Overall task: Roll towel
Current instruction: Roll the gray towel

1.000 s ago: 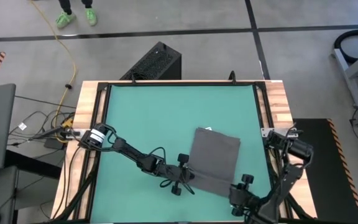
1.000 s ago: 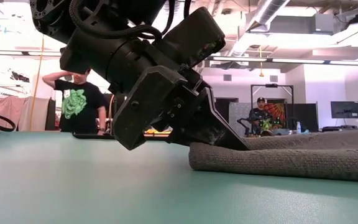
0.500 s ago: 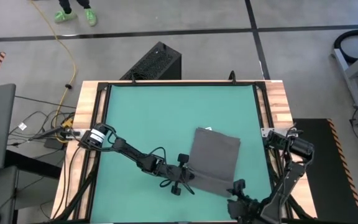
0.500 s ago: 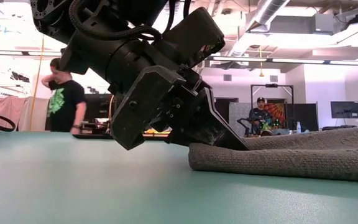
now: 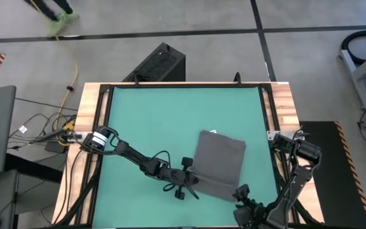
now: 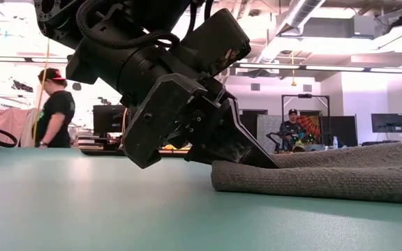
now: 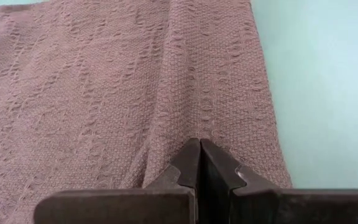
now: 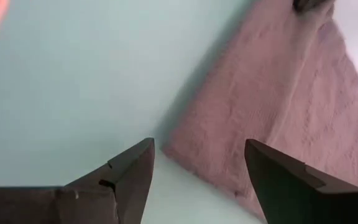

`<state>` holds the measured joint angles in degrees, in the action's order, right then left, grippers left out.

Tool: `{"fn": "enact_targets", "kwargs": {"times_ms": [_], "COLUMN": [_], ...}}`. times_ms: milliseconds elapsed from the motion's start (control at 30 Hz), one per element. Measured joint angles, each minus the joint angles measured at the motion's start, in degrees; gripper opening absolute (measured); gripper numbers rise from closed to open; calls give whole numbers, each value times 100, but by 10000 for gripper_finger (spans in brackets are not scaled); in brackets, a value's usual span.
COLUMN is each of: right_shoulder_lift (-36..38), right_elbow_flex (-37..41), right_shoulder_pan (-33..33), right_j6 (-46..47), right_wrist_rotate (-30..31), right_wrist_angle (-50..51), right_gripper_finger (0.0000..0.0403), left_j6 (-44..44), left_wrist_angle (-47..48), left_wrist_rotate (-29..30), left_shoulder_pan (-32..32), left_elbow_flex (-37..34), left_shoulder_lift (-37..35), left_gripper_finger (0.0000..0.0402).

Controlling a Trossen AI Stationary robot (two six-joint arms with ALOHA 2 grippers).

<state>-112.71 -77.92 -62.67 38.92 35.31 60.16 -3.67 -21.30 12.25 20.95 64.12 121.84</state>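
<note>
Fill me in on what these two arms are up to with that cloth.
The job is rolling the dark grey towel, which lies folded flat on the green table, not yet rolled. The left gripper is shut, pinching the towel's edge on its own side. The right gripper is open, holding nothing, just off the towel's near corner.

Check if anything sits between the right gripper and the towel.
Nothing visible does. The right gripper hangs open just off the towel's near corner, with only bare green table between. The left gripper is shut on the opposite edge.
</note>
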Motion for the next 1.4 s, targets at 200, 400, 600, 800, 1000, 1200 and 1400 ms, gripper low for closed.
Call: {"fn": "enact_targets", "kwargs": {"times_ms": [200,400,600,800,1000,1200,1400], "right_shoulder_lift": [-7,24,26,16,4,-4,-7], "right_elbow_flex": [610,919,1187,1332,1346,1359,1357], "right_shoulder_pan": [15,83,85,83,116,129,127], "right_j6": [-40,51,864,1635,1773,1895,2104], "right_wrist_rotate": [11,128,164,175,216,231,228], "right_wrist_angle": [-714,-833,-835,-900,-1128,-1245,-1237], "right_gripper_finger": [276,276,267,204,88,21,23], "left_j6": [7,10,6,-80,33,201,-739], "left_wrist_angle": [0,19,89,88,57,-499,-280], "left_wrist_rotate": [2,0,-67,-140,-154,-172,-192], "left_shoulder_pan": [2,2,0,-7,-22,64,301], "left_elbow_flex": [0,0,2,2,2,-13,-2], "left_shoulder_lift": [0,0,0,0,0,-102,-740], "left_gripper_finger": [0,0,0,0,0,0,0]}}
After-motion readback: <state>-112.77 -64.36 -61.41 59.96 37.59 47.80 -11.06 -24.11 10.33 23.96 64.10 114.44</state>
